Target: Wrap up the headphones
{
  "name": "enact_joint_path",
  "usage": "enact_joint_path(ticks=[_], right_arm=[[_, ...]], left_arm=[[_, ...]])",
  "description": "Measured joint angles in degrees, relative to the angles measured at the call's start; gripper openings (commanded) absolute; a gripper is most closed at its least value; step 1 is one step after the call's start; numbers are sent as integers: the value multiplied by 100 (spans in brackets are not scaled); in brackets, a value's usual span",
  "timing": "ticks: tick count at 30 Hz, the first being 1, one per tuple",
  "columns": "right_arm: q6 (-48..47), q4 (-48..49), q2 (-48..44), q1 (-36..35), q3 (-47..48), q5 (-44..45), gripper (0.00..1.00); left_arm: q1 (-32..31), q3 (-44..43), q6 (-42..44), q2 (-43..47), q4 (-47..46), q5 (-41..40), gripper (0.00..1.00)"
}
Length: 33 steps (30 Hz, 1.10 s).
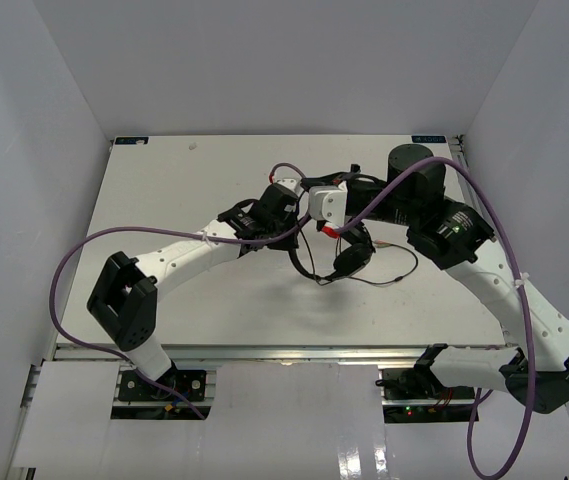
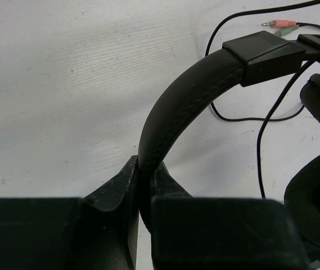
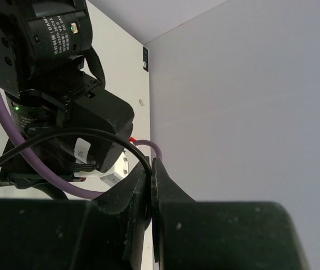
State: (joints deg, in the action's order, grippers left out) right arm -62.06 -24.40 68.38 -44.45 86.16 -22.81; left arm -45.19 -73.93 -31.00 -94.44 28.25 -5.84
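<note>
Above the table (image 1: 184,180), both arms bend inward: left gripper (image 2: 144,171) clenched on the headband (image 2: 188,95) of the headphones (image 2: 317,197), right gripper (image 3: 150,171) pinched onto their thin cord (image 3: 64,134).

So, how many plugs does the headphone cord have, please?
2: a pink plug and a green plug right beside it, lying on the table past the headband.

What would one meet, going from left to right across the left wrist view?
Bare table → left gripper, shut on the headband → headband, arching up to the right → earcup at the right edge. The cord crosses several of these, so it is left out.
</note>
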Motion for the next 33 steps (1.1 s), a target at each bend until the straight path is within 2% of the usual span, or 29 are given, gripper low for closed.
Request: enact_joint_path(ticks=[16, 33], right_arm=[[-54, 25, 17, -63, -80, 187, 8], [-288, 204, 409, -34, 439, 628, 8]], left_arm=[[0, -239, 15, -174, 1, 144, 0], [0, 777, 244, 51, -343, 305, 0]])
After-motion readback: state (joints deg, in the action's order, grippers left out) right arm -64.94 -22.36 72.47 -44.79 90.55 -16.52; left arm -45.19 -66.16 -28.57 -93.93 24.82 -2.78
